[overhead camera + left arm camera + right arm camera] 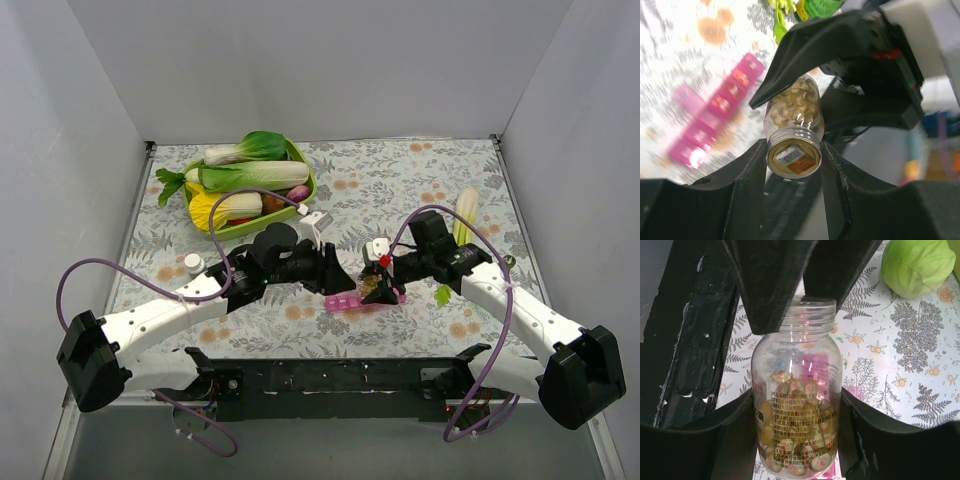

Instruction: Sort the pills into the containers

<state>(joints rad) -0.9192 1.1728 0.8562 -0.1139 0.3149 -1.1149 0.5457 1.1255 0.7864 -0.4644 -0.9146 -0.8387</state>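
Observation:
A clear bottle [377,286] part-filled with amber pills is held well above the pink pill-box strip [352,303]. My right gripper [385,280] is shut on the bottle's body [797,390], one finger on each side. My left gripper [333,275] comes from the left, and its fingers [757,165] press both sides of the threaded neck [792,156]. The bottle has no cap. In the left wrist view the pink strip [715,110] lies on the cloth behind the bottle, blurred. In the right wrist view the strip [858,393] shows beside and through the glass.
A green oval bowl [310,182] of leafy vegetables stands at the back left. A small white cap [193,263] lies at the left. A pale corn cob [466,215] and a small green leaf [442,295] lie at the right. A green cabbage [917,265] shows beyond the bottle.

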